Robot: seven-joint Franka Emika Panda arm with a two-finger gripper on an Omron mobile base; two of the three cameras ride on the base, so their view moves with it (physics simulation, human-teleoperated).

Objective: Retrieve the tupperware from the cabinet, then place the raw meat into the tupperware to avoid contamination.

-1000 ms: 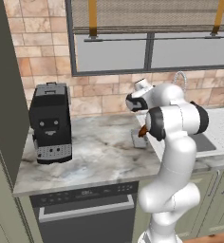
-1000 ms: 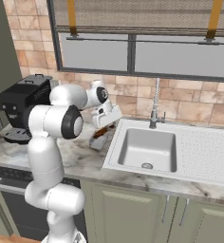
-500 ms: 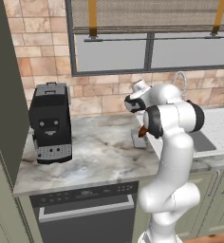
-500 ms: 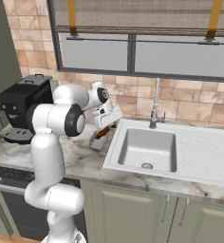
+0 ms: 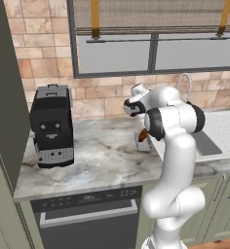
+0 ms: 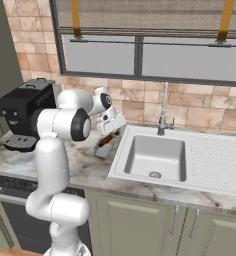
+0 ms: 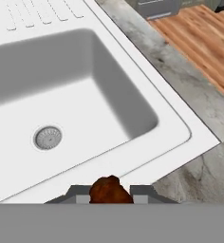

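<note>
- Jaws: nearly closed, pinching the raw meat [image 7: 110, 191]. In hand view the reddish-brown lump sits between the two dark finger tips [image 7: 78, 193].
- Gripper [image 6: 109, 139] tilted, hanging just above the tupperware [image 6: 104, 148], at the sink's left edge.
- Meat also seen from left base view [image 5: 143, 134], brown bit poking out beside the arm's big joint, over the container.
- Tupperware: small pale see-through box on the marble tabletop [image 5: 97, 158], between coffee machine and sink, much closer to the sink; in left base view [image 5: 139, 142] mostly visible, just left of the arm.
- Can't tell if the meat touches the tupperware's walls or floor.
- Sink [image 6: 155, 157]: white basin w/ round drain [image 7: 48, 137], ribbed draining board to the right, silver tap [image 6: 163, 117] at the back.
- Black coffee machine [image 5: 52, 126] at far left of tabletop, well apart from the gripper.
- Dark dishwasher front [image 5: 87, 221] below the tabletop.
- Sage-green cabinet side [image 5: 5, 97] at left edge of left base view.
</note>
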